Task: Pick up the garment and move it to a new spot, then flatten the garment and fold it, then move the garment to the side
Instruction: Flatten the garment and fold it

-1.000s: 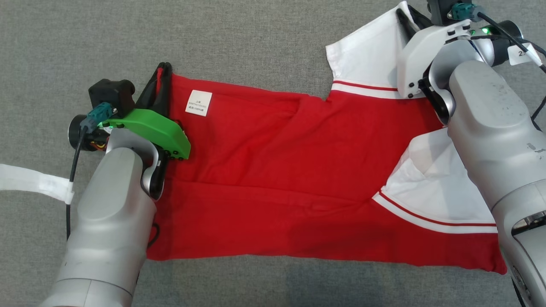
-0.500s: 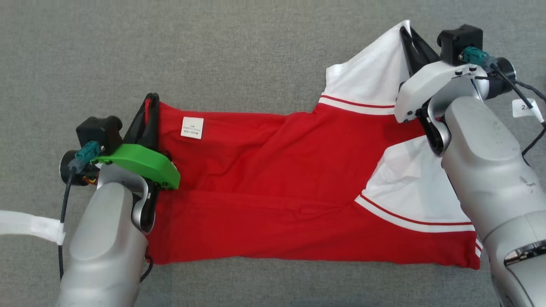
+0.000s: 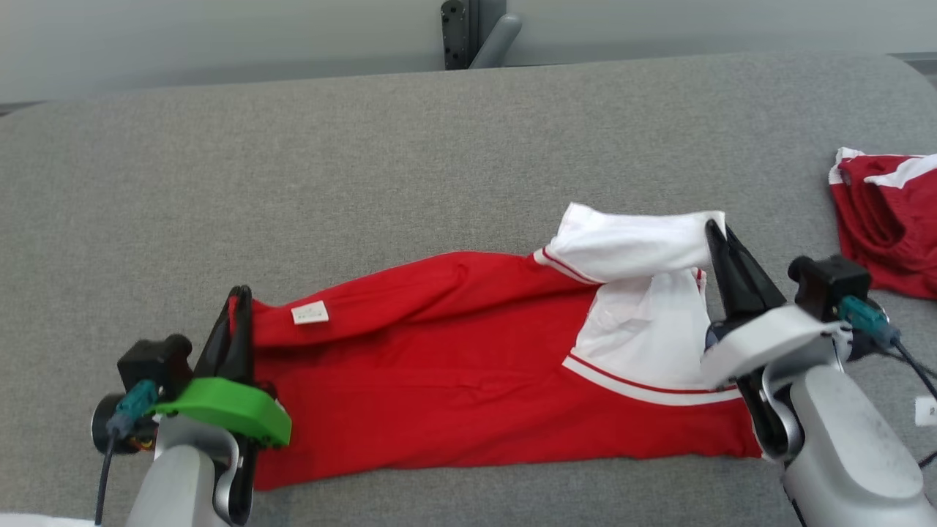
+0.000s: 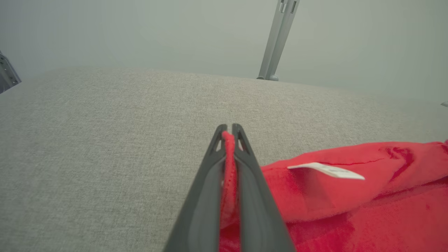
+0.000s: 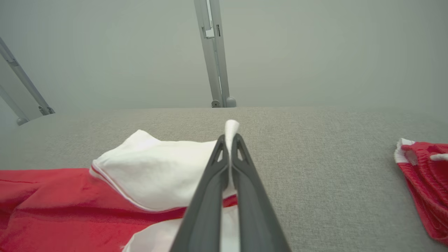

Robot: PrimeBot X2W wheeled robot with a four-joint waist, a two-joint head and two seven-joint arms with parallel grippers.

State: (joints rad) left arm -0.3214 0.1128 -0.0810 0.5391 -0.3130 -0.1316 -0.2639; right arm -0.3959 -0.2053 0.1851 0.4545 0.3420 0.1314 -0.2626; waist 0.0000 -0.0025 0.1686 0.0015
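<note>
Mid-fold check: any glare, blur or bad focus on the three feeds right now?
Head view: even light, no glare; slight smear on the white housing of the right pincer. Left wrist view: left pincer sharp, the garment and its label soft. Right wrist view: fingers crisp, no glare on the table.

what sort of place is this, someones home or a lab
Probably a robot test lab, not a home: a wide grey fabric-covered table, a bare pale wall with a metal frame post behind it, and a red-and-white garment on the table, with a second garment off to one side.
</note>
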